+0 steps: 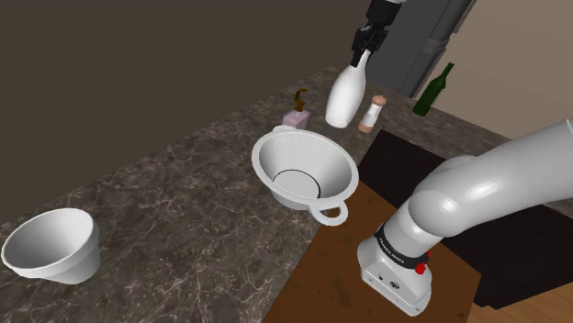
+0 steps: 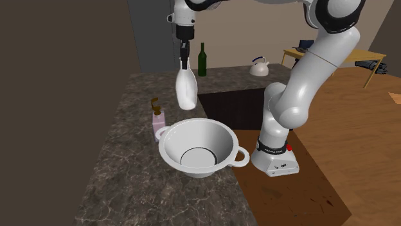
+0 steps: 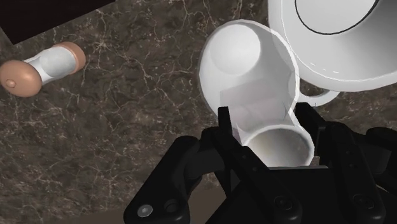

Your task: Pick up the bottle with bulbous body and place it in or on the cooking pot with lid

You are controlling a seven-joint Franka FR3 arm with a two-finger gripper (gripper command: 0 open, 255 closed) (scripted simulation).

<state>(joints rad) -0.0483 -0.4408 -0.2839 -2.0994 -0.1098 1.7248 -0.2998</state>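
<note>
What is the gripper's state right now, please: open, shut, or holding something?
Gripper: shut on the white bottle, clasping its neck and holding it in the air.

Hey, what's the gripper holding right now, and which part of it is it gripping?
The gripper holds the white bulbous bottle by its narrow neck, near the top. The rounded body hangs free below.

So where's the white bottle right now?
Shoulder view, upper middle: the bottle hangs from the gripper above the counter, between the pink dispenser and the shaker.
</note>
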